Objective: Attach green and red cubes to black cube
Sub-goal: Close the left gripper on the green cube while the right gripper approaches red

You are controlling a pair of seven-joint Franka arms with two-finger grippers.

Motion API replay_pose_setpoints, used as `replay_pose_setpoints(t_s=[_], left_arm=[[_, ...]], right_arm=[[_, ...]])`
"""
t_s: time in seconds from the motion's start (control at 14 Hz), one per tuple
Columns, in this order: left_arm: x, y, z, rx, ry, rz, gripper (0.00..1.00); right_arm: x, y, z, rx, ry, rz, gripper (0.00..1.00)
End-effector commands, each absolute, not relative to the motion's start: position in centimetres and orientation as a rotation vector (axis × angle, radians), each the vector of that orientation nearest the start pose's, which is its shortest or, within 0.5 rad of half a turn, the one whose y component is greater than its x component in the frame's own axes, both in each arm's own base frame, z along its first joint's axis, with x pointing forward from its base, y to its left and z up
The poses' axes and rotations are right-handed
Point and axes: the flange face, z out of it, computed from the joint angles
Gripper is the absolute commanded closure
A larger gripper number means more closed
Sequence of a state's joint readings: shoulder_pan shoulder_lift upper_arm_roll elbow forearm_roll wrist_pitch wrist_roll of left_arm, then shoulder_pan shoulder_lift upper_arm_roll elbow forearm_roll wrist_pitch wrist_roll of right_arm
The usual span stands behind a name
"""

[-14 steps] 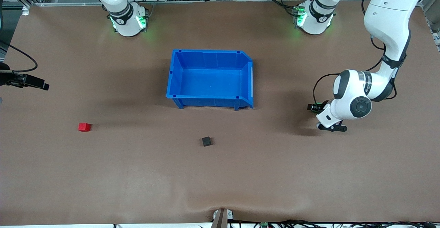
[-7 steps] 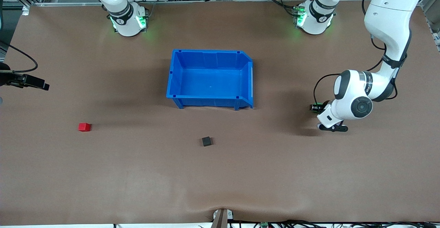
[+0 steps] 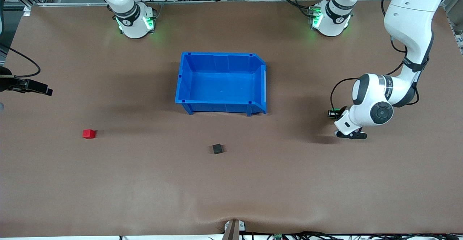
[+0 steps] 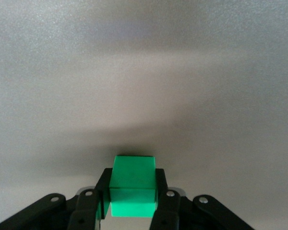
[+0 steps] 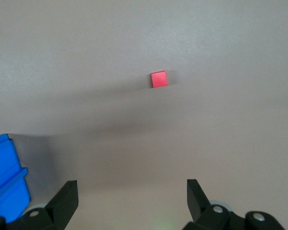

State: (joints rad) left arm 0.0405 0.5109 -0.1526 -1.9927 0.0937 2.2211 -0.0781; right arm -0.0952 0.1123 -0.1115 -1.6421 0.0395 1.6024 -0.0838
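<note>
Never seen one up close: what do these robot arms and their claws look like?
Both arms are glossy white with rounded joints, black rings and green lights at the bases. The left arm carries a looping black cable. Each claw has black fingers: the left claw and the right claw.

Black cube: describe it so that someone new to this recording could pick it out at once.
Start at the blue bin in the middle of the table. The black cube lies alone on the brown mat, nearer to the front camera than the bin. It is the only dark cube: the red cube sits toward the right arm's end.
</note>
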Motion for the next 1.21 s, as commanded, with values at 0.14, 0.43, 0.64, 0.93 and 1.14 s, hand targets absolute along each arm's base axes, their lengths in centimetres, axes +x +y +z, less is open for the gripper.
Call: replay_pose_setpoints(t_s=[0.14, 0.43, 0.64, 0.93, 1.14], left_arm=[[57.8, -6.2, 19.2, -3.087, 0.132, 0.407, 1.0], [58.6, -7.0, 19.8, -3.08, -0.079, 0.394, 1.0], [59.4, -7.6, 19.9, -3.067, -0.251, 0.373, 1.0], [61.3, -8.1, 21.5, -3.105, -0.478, 0.417, 1.0], [63.7, -8.7, 24.5, -3.122, -0.715, 0.504, 1.0]], right_arm=[[58.0, -11.9, 51.1, -3.073, 0.205, 0.238, 0.0], [58.4, -12.5, 49.7, -3.069, 0.22, 0.261, 0.0], [58.8, -12.6, 49.1, -3.071, 0.221, 0.259, 0.0], [59.4, -13.0, 47.4, -3.07, 0.229, 0.273, 0.0], [60.0, -13.1, 46.2, -3.074, 0.231, 0.269, 0.0]])
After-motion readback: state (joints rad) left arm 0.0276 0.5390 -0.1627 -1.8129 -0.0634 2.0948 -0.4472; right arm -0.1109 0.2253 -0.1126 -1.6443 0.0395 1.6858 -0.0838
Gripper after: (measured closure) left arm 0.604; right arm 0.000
